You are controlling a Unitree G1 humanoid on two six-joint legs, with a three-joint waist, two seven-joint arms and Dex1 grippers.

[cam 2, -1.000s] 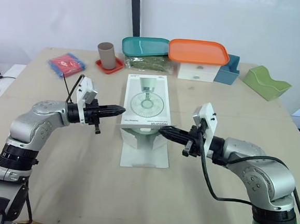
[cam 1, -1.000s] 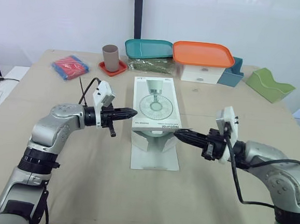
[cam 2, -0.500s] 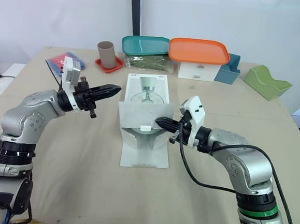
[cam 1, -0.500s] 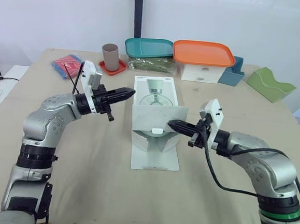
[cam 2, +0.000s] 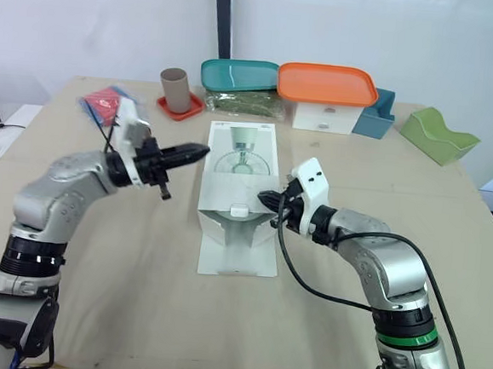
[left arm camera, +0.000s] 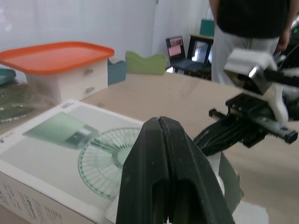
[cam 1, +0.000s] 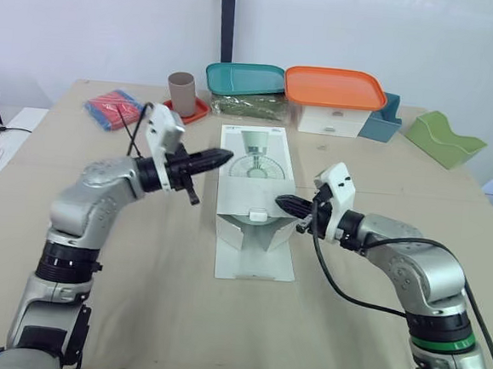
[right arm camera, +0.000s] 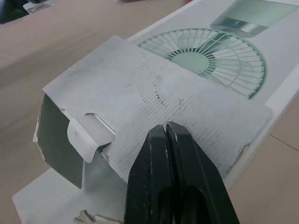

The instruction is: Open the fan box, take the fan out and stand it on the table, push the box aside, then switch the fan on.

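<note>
- Head views: fan box (cam 1: 257,175) lies flat at mid-table (cam 1: 135,295), printed face up, long axis running away from the robot. Near end is open. The end flap (cam 1: 258,201) is folded back over the near part of the printed face, and an inner flap lies spread on the table in front.
- Same views, left gripper (cam 1: 225,156): held above the table at the box's left edge, toward its far half. Fingers pressed together, holding nothing.
- Same views, right gripper (cam 1: 279,202): tip at the folded-back flap's right edge. Fingers together, empty.
- Back of table: orange-lidded container (cam 1: 334,89), teal tray (cam 1: 244,79).
- Left wrist view: its fingers (left arm camera: 140,177) are closed tight over the box's fan print (left arm camera: 105,158). The right gripper sits across from them. A person (left arm camera: 252,23) stands beyond the table.
- Right wrist view: its fingers (right arm camera: 149,158) are closed, tips up against the flap's grey inner face; contact not certain. Locking tab (right arm camera: 88,135) on the flap's edge.
</note>
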